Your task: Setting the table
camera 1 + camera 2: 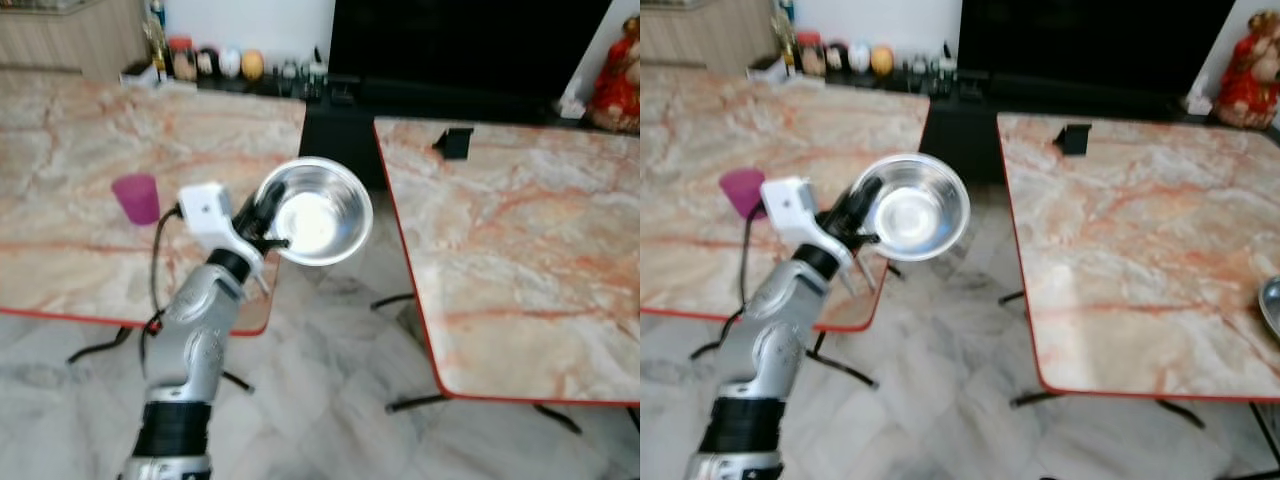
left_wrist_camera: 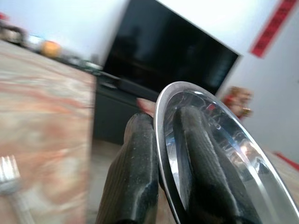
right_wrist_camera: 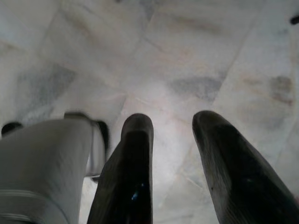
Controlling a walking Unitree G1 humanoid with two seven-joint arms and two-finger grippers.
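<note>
The left gripper point(image 1: 262, 218) is raised over the gap between the two counters, jaws clenched on the rim of a steel bowl point(image 1: 318, 212), one finger point(image 2: 201, 168) inside and one outside. The bowl hangs tilted in the air, touching neither counter. On the left counter point(image 1: 60, 220) stand a pink cup point(image 1: 136, 198) and a fork point(image 2: 10, 177). The right gripper point(image 3: 170, 140) hangs over the marble floor point(image 3: 187, 56), jaws released.
</note>
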